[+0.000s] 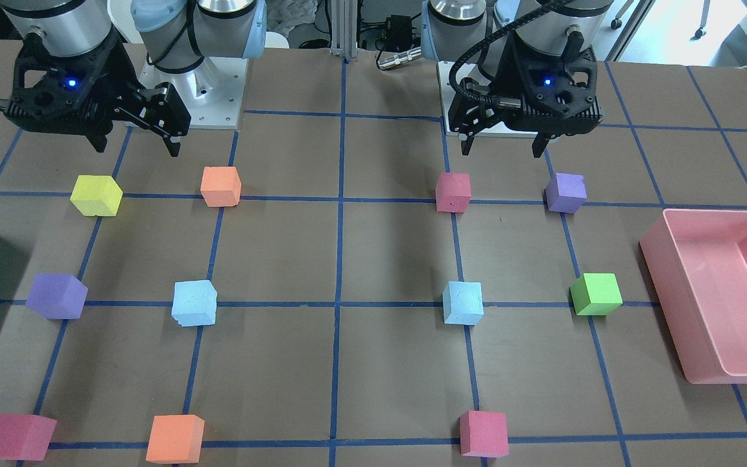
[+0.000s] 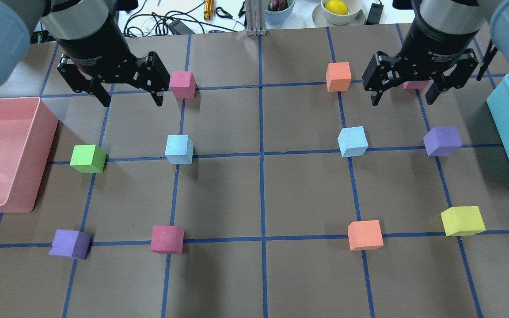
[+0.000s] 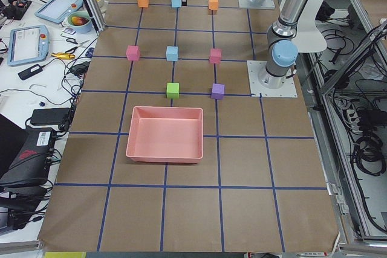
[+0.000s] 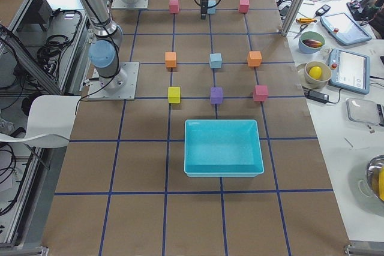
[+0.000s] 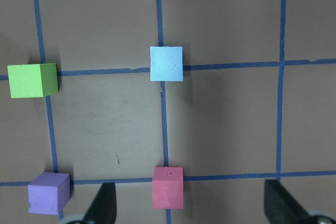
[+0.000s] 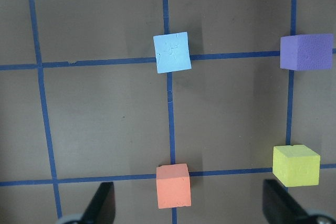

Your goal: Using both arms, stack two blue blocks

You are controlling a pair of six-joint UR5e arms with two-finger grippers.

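From the front-facing camera, the left gripper [image 1: 502, 148] hangs above the table [image 1: 386, 259] near the robot's edge, jaws spread wide and empty. The right gripper [image 1: 137, 146] hangs the same way, also spread with nothing between its jaws. The left-side blue block [image 1: 463, 302] and the right-side blue block [image 1: 194, 303] stand well apart on the table, each on a blue tape crossing about midway between the robot's edge and the operators' edge. Both are clear of the grippers. Overhead, the left-side blue block [image 2: 179, 149] has a green cube [image 2: 87, 158] on the side of the table's left end. The right-side blue block [image 2: 352, 141] has a purple cube [image 2: 442, 141] on the side of the right end. The left wrist view looks straight down on the left-side blue block [image 5: 166, 63], with the fingers [image 5: 102, 205] far apart at the bottom. The right wrist view shows the right-side blue block [image 6: 172, 52] the same way, fingers [image 6: 102, 203] equally wide. In the left side view both blocks lie in one line along the table's length.
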